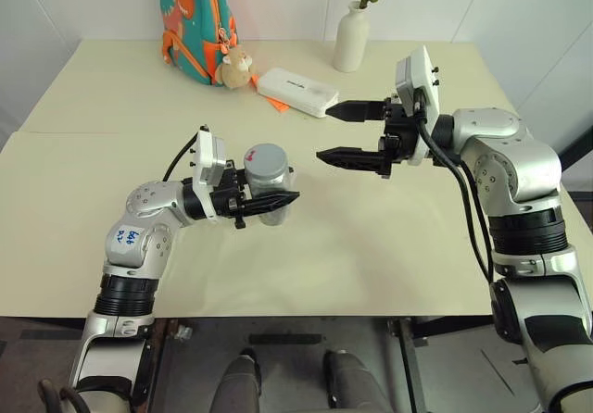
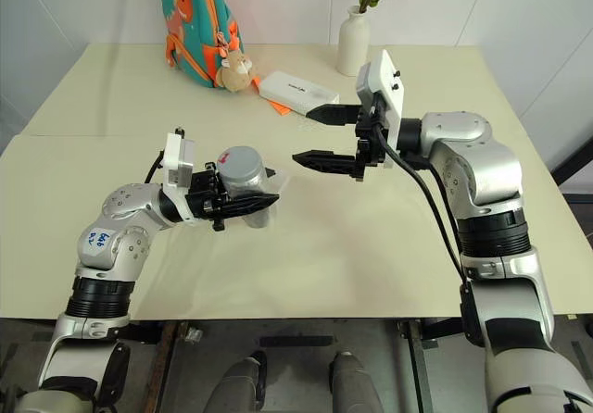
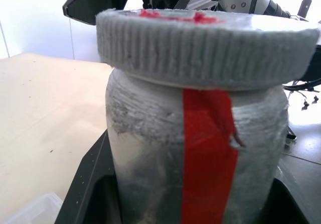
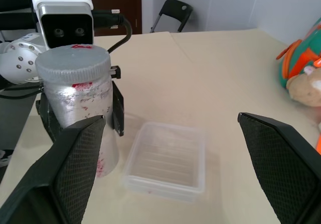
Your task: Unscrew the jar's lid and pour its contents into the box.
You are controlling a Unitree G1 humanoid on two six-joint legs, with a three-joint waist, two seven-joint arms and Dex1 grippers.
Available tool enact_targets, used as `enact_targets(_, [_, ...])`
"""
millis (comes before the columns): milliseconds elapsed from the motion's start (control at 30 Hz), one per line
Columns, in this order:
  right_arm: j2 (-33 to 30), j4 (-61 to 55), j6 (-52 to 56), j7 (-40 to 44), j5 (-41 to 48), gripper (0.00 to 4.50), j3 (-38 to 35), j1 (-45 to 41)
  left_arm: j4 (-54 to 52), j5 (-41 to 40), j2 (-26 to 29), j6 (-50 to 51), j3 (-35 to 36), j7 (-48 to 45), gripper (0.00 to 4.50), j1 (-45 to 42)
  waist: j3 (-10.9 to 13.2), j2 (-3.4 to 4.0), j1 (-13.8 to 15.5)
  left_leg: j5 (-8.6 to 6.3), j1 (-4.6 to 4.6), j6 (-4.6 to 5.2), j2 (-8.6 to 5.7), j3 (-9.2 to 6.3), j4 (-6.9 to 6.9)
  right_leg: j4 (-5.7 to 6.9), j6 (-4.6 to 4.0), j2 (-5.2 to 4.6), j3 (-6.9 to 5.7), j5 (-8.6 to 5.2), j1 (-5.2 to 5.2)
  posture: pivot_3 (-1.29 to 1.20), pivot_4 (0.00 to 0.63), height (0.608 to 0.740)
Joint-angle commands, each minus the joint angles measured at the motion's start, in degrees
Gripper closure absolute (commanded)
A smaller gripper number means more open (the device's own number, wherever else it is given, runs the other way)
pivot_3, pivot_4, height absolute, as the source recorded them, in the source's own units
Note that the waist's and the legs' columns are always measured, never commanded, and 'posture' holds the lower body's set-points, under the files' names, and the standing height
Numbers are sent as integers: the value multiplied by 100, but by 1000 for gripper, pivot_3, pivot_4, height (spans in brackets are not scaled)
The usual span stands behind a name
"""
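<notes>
My left gripper [image 1: 283, 192] is shut on the jar [image 1: 269, 181], a silvery-grey cylinder with a red strip, and holds it upright above the table. The grey ribbed lid [image 1: 266, 156] with a red mark sits on the jar's top [image 3: 200, 43]. I cannot make out the contents through the cloudy wall. My right gripper [image 1: 324, 133] stands open to the right of the jar, level with the lid and apart from it, pointing at it. The clear shallow box [image 4: 168, 158] lies on the table just beside and below the jar.
At the table's far side stand a teal and orange backpack [image 1: 195, 15] with a small plush toy [image 1: 236, 67], a flat white case [image 1: 296, 91] and a white vase [image 1: 351, 38] with flowers. Bare tabletop [image 1: 389, 237] lies in front of the arms.
</notes>
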Motion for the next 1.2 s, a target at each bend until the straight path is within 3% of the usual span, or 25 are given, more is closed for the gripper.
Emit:
enact_targets(33, [82, -407, 305, 71, 468, 50, -267, -115, -147, -84, 16, -79, 75, -48, 2533, -92, 0, 0, 8, 0, 0, 0, 0, 0, 1, 0, 0, 0, 0, 0, 1, 0, 150, 740])
enact_targets(200, [431, -719, 744, -226, 792, 50, -254, -222, -175, -83, 17, -71, 74, -50, 2533, -66, 0, 0, 10, 0, 0, 0, 0, -1, 2, 3, 0, 0, 0, 0, 1, 0, 150, 740])
enact_targets(567, [1086, -870, 855, -643, 441, 50, 356, -341, -191, -80, 2, -52, 53, -34, 2533, -67, 0, 0, 16, 0, 0, 0, 0, -1, 2, 3, 0, -1, -1, 0, 0, 0, 150, 740])
enact_targets(1100, [1299, -822, 874, -759, 346, 50, 461, -335, -254, -92, -14, -13, 42, 28, 2533, -12, 0, 0, 14, 0, -1, 0, 0, -1, 3, 5, 0, -1, -1, 0, 0, 0, 150, 740])
enact_targets(1200, [1307, -837, 872, -735, 363, 620, 466, -313, -229, -86, -12, -17, 47, 28, 2533, -32, 0, 0, 13, 0, 0, 0, 0, -1, 3, 5, 0, -1, -1, 0, 0, 0, 150, 740])
